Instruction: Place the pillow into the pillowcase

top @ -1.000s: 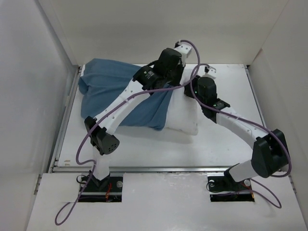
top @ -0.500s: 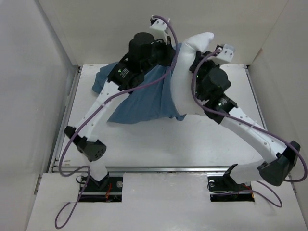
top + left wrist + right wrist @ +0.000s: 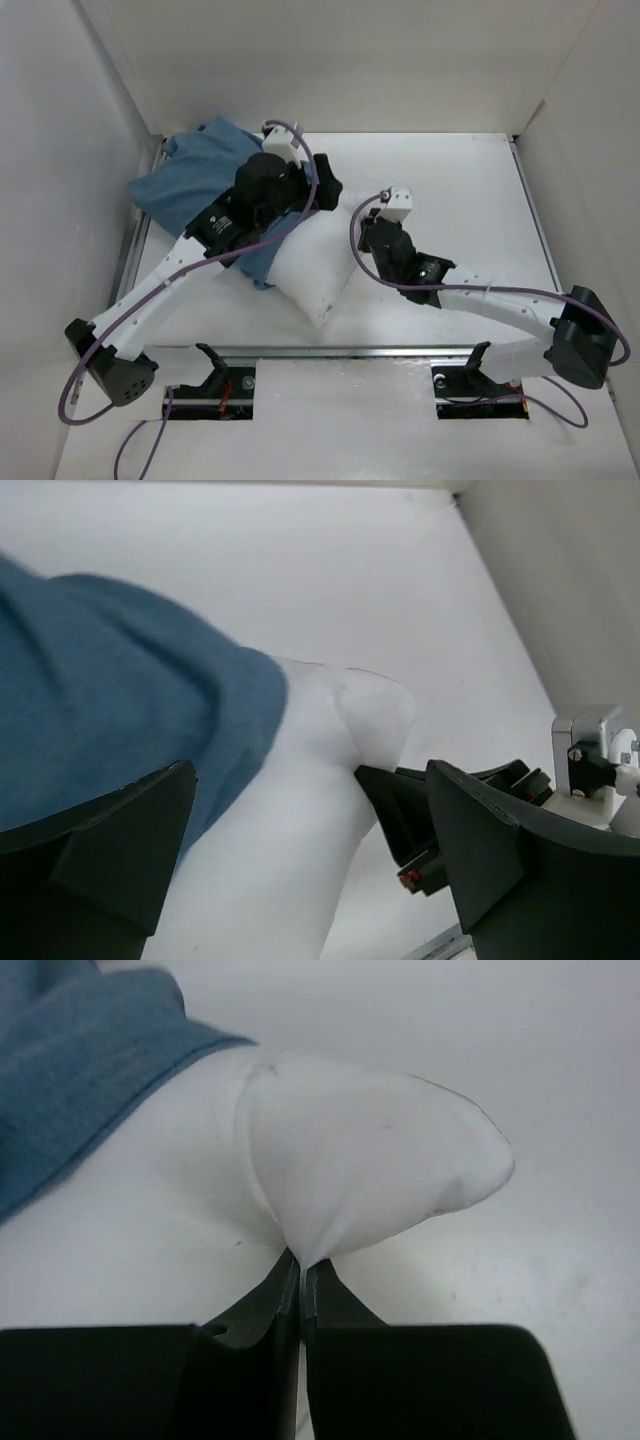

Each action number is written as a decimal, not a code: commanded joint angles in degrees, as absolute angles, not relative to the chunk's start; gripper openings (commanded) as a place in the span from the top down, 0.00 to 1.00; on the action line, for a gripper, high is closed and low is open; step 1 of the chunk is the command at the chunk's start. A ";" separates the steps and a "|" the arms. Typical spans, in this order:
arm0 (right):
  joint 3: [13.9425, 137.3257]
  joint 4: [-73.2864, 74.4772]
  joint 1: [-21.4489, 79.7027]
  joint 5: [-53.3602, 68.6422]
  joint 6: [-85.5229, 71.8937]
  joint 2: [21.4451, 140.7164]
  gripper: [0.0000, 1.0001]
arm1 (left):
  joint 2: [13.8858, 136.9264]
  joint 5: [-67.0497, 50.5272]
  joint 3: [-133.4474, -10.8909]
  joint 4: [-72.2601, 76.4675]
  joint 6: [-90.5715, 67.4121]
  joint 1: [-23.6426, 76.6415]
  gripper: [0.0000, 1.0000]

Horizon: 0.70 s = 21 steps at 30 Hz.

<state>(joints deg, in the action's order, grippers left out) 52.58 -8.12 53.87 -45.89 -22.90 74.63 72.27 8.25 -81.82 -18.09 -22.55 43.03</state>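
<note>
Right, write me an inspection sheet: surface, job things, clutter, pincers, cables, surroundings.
Surface: white table.
Pillow: white, far part inside the pillowcase, near end sticking out.
Pillowcase: blue, bunched at far left.
Clutter: nothing seen.
Left pincer: open, straddling pillow and pillowcase edge.
Right pincer: shut on a pillow corner.
Cables: purple, running along both arms.
Surroundings: white walls on three sides.

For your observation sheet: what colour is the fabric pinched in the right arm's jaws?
White: the pillow, clearest in the right wrist view.
</note>
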 commanded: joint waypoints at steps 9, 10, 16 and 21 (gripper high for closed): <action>45.96 16.07 54.67 -46.32 -41.33 66.45 0.33 | 58.37 22.23 -62.50 -29.26 -41.38 43.51 0.00; 45.97 16.61 54.67 -47.71 -39.05 66.45 0.30 | 57.58 23.28 -61.10 -30.40 -42.88 43.51 0.00; 50.61 18.72 54.67 -53.78 -30.23 64.78 0.00 | 47.65 27.14 -50.64 -37.78 -57.61 43.51 0.00; 57.03 7.41 54.67 -51.94 -25.68 66.61 0.00 | 40.18 32.61 -42.82 -43.07 -72.85 43.51 0.00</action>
<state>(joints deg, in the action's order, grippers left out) 51.83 15.75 54.54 -50.28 -30.22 66.72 43.24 27.11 -45.91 -38.65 -59.07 43.18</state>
